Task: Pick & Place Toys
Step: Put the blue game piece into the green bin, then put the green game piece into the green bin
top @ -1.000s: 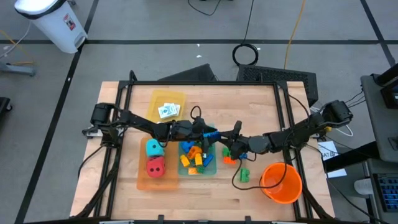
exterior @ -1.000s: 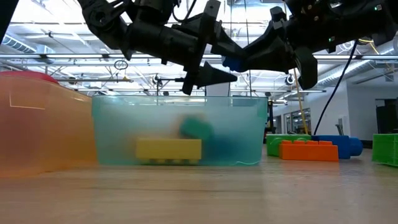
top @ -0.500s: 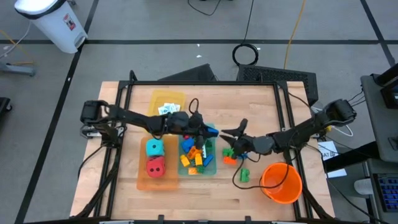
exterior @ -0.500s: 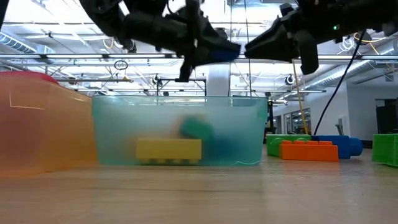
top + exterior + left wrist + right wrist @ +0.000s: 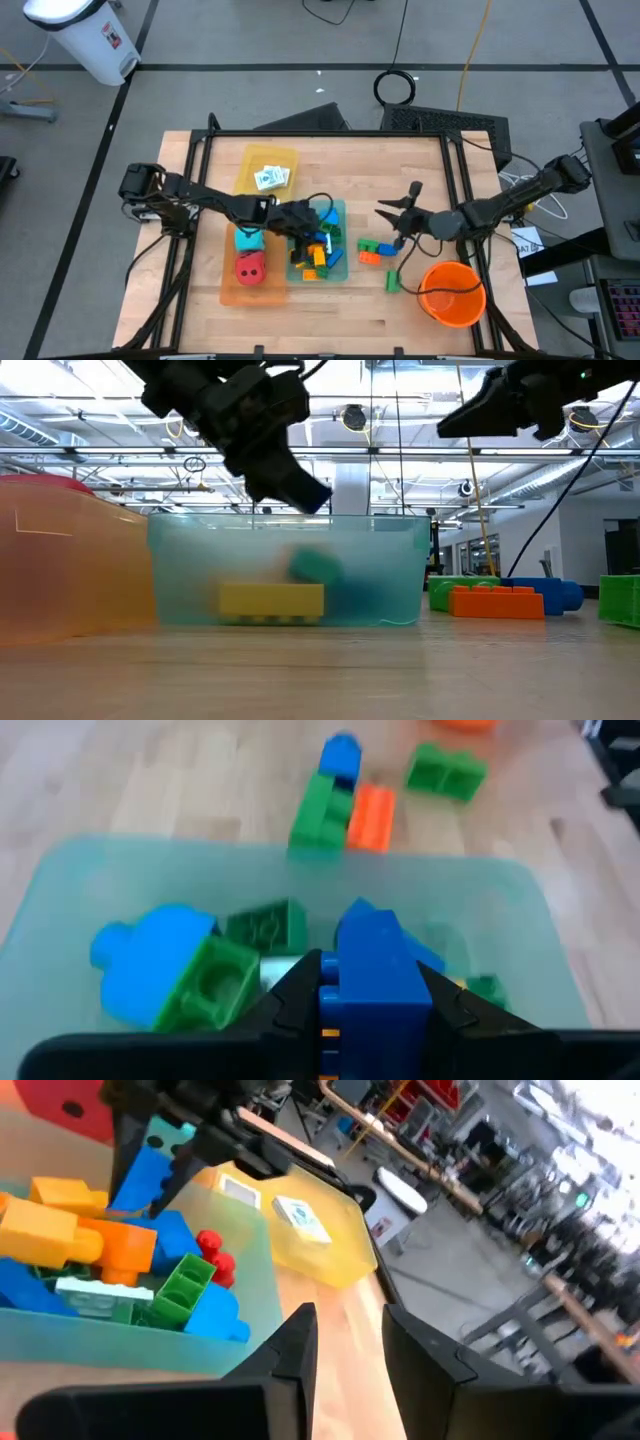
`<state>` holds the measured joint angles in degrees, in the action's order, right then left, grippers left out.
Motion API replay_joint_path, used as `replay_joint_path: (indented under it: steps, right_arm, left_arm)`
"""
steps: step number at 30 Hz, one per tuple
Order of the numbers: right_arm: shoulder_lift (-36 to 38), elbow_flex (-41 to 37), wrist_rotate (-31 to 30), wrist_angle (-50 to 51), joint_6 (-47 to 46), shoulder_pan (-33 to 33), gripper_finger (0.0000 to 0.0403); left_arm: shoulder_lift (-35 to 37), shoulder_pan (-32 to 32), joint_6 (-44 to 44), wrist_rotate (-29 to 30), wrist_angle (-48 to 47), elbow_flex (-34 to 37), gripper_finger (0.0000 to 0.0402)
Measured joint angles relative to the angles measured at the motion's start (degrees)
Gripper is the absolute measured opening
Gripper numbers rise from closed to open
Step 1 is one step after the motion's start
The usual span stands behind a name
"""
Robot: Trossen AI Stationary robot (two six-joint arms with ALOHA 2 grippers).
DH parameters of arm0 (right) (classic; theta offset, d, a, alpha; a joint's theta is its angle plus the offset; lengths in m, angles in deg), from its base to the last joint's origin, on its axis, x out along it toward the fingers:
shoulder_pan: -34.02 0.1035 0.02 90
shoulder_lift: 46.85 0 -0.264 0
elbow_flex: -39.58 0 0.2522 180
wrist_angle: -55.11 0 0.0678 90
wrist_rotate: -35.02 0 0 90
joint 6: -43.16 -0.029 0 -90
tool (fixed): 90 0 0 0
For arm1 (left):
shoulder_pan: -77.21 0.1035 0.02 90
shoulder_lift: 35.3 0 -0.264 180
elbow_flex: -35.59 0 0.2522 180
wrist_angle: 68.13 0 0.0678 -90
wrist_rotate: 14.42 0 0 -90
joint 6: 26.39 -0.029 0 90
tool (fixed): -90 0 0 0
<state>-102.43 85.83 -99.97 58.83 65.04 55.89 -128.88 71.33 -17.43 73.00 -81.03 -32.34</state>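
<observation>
My left gripper [image 5: 320,222] hangs over the teal tray [image 5: 341,268], shut on a blue brick [image 5: 375,960]. The same brick [image 5: 143,1175] also shows in the right wrist view. Several loose bricks [image 5: 190,975] lie in that tray. On the bare table to its right rest green, blue and orange bricks [image 5: 371,250] and one green brick [image 5: 392,282]. My right gripper [image 5: 384,213] floats above those bricks, its fingers a narrow gap apart with nothing between them. A teal die [image 5: 248,240] and a red die [image 5: 250,267] sit in the orange tray [image 5: 228,292]. White cards [image 5: 270,178] lie in the yellow tray [image 5: 250,158]. My left gripper pinches the blue brick by two opposite sides [image 5: 345,995] between its two fingers [image 5: 298,995]. The brick's far end sticks out past the fingertips. The fingers slant down from the table's left side. The brick is lifted clear, above the tray's rim [image 5: 290,518].
A big orange bucket [image 5: 452,293] stands at the near right, close under my right arm. A black frame rims the table. Bare wood lies along the near edge and at the far right.
My left gripper has shut on the blue brick where the two grippers met. It has drawn back toward the table's left over the teal tray, tipping its fingers downward. My right gripper has pulled away toward the table's right edge and risen.
</observation>
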Motion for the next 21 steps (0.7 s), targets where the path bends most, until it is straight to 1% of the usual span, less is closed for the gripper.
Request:
replay_joint_path:
  steps: [3,5,8,10,12,13,16,21]
  right_arm:
    - [3.79,-0.02,0.34,5.48,-5.58,-0.02,0.0079]
    - [5.79,-0.02,2.54,8.48,-8.55,-0.05,0.0074]
    - [7.87,-0.02,9.34,10.7,-11.65,-0.15,0.0064]
    - [8.31,-0.02,14.09,10.73,-12.21,-0.15,0.0058]
    - [8.34,-0.02,17.45,10.75,-11.79,-0.15,0.0052]
    - [8.34,-0.02,18.28,10.7,-11.38,-0.14,0.0049]
    - [8.12,-0.02,17.97,10.33,-9.98,-0.17,0.0043]
    - [8.05,-0.02,18.04,7.6,-7.6,-1.01,0.004]
  left_arm:
    - [-0.36,-0.98,0.18,-0.66,-0.91,0.0,0.0105]
    - [-0.68,-1.49,0.16,-1.06,-1.32,-0.02,0.0107]
    - [-0.68,-1.87,0.22,-0.99,-2.05,-0.02,0.0102]
    - [-0.68,-1.94,0.9,-0.91,-2.86,-0.02,0.0102]
    - [-0.7,-2.24,2.28,-0.8,-2.85,-0.02,0.0108]
    - [-0.7,-2.42,2.65,-0.33,-2.74,-0.02,0.0114]
    - [-0.7,-2.79,3.72,2.54,-2.79,-0.02,0.0141]
    - [-0.7,-2.94,6.79,8.53,-2.82,-0.02,0.02]
